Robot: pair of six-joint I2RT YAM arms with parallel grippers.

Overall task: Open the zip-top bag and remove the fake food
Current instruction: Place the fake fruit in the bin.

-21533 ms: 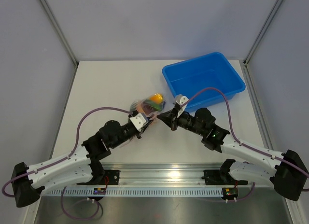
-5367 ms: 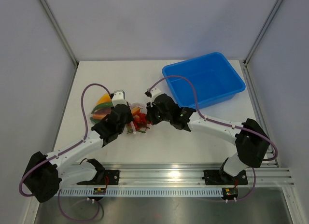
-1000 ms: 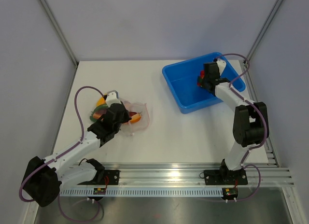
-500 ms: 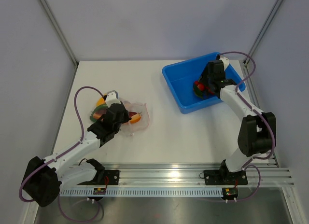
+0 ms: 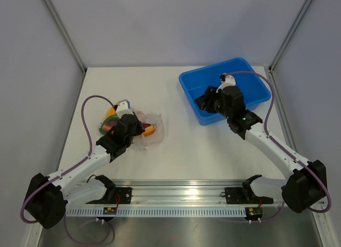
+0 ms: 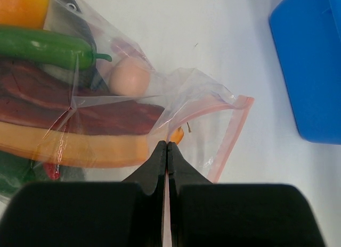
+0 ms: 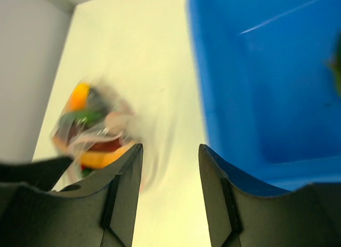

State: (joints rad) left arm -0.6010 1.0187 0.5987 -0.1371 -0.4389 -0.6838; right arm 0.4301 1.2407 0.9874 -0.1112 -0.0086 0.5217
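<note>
1. Blue plastic marks where the change lies. A second ago the right tool (image 7: 170, 148) was clamped on red and green pieces above the far part of the bin (image 5: 189, 84). Now its fingers stand apart with nothing between them, and the arm has swung back over the bin's near-left wall.
2. I cannot confirm the dropped pieces in the current views; from above, the arm covers that part of the bin.
3. Finding: I judge one load delivered and the right arm returning for another. Its wrist camera already faces the zip-top bag (image 5: 154, 124), though the view is blurred.
4. The left tool (image 6: 167, 151) has its fingers pressed together on the bag's clear film, just inside the pinkish zip strip (image 6: 233, 135). It has not moved over the last second.
5. Location: the bag lies on the tabletop (image 5: 133, 82), left of centre and well apart from the bin, with fake food (image 6: 122, 116) inside.
6. Count: two arms, two tools, one bag, one bin.
7. Pieces seen through the film:
   - one green chili-shaped piece (image 6: 48, 44)
   - one pale egg (image 6: 129, 76)
   - dark red strips (image 6: 53, 106), which I read as two
   - one orange-yellow wedge (image 6: 90, 150)
   - one orange piece (image 6: 21, 5) at the top edge
   - others overlapping beneath, which I cannot number firmly
8. Assessment: the task is partway done, with the bag open and not yet emptied.
</note>
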